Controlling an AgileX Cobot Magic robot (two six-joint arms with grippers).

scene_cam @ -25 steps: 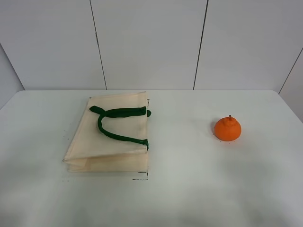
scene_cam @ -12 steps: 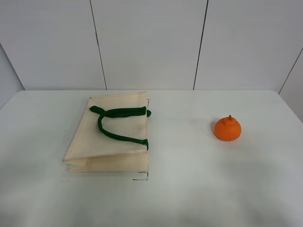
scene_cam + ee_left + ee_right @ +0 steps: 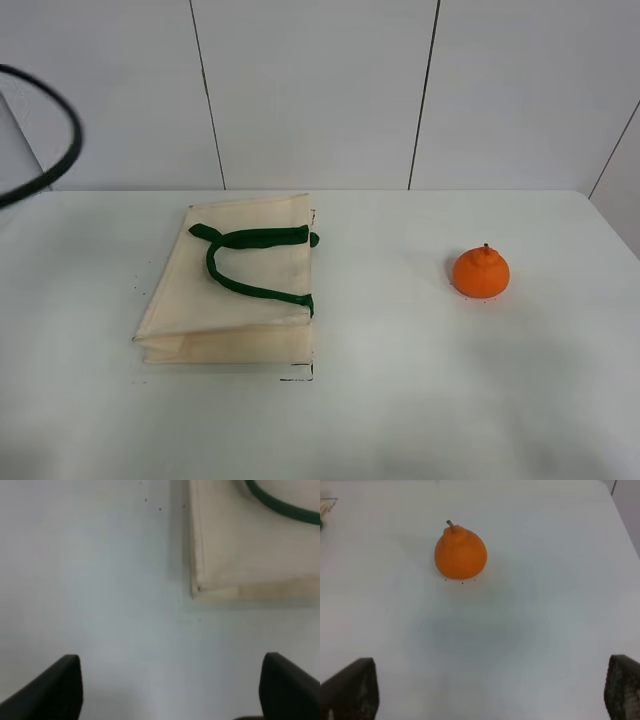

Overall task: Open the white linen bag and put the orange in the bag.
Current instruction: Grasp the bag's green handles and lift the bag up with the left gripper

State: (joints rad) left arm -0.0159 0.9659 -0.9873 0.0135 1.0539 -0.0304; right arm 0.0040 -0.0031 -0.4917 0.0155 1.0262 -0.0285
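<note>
The white linen bag (image 3: 235,290) lies flat and folded on the left half of the white table, its green strap handles (image 3: 250,262) on top. The left wrist view shows one corner of the bag (image 3: 240,555), apart from my left gripper (image 3: 170,690), which is open with its fingertips (image 3: 55,685) far apart above bare table. The orange (image 3: 481,272) sits upright on the right half of the table, stem up. In the right wrist view the orange (image 3: 460,553) lies ahead of my open right gripper (image 3: 490,690), which is well short of it and empty.
The white table (image 3: 400,400) runs back to a panelled white wall. A black cable (image 3: 60,150) loops into the exterior view at the upper left. Small dark specks lie on the table near the bag.
A black cable loop has come into the upper left of the exterior view. The bag and the orange have not moved.
</note>
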